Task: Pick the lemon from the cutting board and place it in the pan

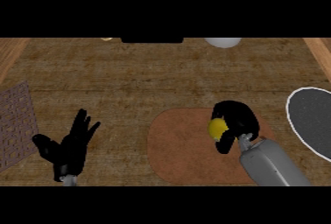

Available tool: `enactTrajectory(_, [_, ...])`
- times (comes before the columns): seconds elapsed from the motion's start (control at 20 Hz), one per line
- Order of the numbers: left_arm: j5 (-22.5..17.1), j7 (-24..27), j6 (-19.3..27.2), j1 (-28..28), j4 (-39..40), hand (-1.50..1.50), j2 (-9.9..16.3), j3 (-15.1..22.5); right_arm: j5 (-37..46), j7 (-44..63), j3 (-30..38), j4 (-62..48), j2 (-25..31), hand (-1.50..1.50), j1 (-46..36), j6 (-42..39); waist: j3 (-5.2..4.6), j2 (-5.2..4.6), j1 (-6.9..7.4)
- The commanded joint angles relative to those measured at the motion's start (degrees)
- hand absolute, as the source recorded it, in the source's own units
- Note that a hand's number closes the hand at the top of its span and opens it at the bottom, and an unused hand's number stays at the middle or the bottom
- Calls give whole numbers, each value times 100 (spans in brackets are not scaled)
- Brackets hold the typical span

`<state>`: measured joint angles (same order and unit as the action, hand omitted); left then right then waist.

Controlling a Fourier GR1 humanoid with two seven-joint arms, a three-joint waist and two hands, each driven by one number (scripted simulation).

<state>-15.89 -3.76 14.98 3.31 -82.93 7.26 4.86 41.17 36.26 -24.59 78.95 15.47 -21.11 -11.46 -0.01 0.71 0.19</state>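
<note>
1. The right hand (234,124) is curled round the lemon (217,127), its fingers wrapping the yellow fruit over the right part of the cutting board (177,148).
2. Whether the lemon is already off the board or resting on it cannot be told from this steep view.
3. I judge the grasp made; the carry and the release into the pan (313,122) are left.
4. The pan lies at the worktop's right edge, near the hand, with nothing between them.
5. The left hand (68,146) rests with fingers spread wide near the worktop's (129,78) front left, holding nothing.
6. A woven mat (14,124) lies at the left edge; a pale rounded object (223,42) sits at the far edge, well apart.
</note>
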Motion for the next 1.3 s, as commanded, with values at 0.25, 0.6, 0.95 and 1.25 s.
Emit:
enactTrajectory(0.25, [91, 10, -47, 208, 204, 0, -93, -30, 875, 990, -654, 1414, -393, 150, 1214, 112, -2, -50, -60])
enactTrajectory(0.6, [31, -431, -164, 40, -96, 0, 97, -180, 1879, 812, -848, 1708, -207, 150, 1593, 720, 1, -61, -27])
enactTrajectory(0.95, [140, -162, -31, -72, 318, 0, -172, -111, 3355, 1941, -933, 3398, -114, 150, 1197, 829, -9, -32, -123])
enactTrajectory(1.25, [138, -289, -115, 323, -186, 0, -36, -101, 3336, 2194, -303, 4888, 110, 150, 1520, 276, 0, -47, -55])
